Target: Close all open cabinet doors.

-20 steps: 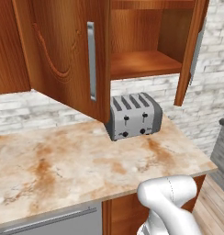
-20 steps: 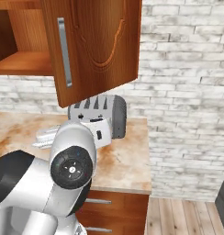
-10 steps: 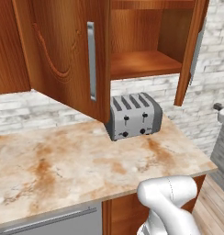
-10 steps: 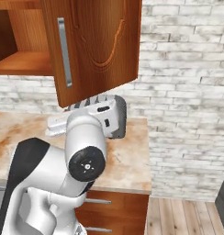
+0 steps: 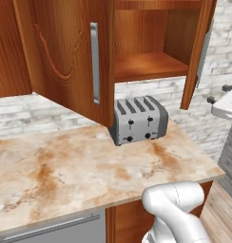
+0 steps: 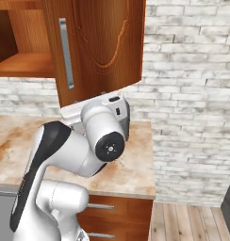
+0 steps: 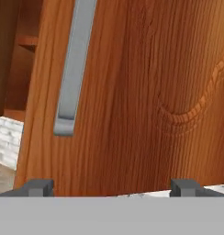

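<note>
Wood grain of an open cabinet door is seen straight ahead of the claw, whose two dark tips are held wide apart with nothing between them. The door's slim silver bar handle is placed ahead of the claw and toward its left tip, while the carved arch line is found toward its right tip. Whether the tips touch the panel cannot be told.

From the right base view, this right-hand door is shown swung outward from the upper cabinet, its handle near its left edge, with the arm raised just below it. The open cabinet shelf is seen beyond the door, to the left.

From the left base view, the other open door is shown standing out from the cabinet as well, with its handle at its right edge; the bare shelf is exposed between the two doors. A silver four-slot toaster is set on the marble-patterned counter below the cabinet, against a pale brick wall.
</note>
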Robot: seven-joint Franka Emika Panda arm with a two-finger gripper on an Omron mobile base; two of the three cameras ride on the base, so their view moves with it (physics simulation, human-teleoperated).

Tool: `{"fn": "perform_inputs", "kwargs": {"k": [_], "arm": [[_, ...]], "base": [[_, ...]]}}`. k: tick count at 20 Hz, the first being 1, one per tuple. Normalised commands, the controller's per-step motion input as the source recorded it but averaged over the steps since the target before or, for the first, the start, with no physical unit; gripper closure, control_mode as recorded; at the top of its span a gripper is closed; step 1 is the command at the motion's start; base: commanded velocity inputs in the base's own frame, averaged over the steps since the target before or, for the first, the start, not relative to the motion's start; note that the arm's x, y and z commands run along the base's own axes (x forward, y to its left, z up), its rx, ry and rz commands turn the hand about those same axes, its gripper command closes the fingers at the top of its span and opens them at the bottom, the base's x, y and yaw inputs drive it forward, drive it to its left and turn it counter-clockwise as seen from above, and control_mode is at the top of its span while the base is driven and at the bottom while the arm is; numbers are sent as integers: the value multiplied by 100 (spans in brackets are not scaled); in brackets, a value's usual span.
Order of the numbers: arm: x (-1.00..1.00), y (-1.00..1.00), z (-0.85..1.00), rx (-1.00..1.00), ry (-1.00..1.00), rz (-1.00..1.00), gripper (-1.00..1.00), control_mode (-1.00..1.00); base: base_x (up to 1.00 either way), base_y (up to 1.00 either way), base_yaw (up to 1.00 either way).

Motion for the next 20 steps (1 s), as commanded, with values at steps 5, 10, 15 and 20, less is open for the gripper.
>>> {"fn": "perform_inputs", "kwargs": {"k": [5,10,15,20], "arm": [[57,0,0,2,0,17,-100,-100],[54,1,0,0,0,13,-100,-100],[57,14,0,0,0,6,-100,-100],[68,30,0,0,0,1,-100,-100]], "base": [[0,0,0],[0,0,0],[0,0,0],[0,0,0]]}}
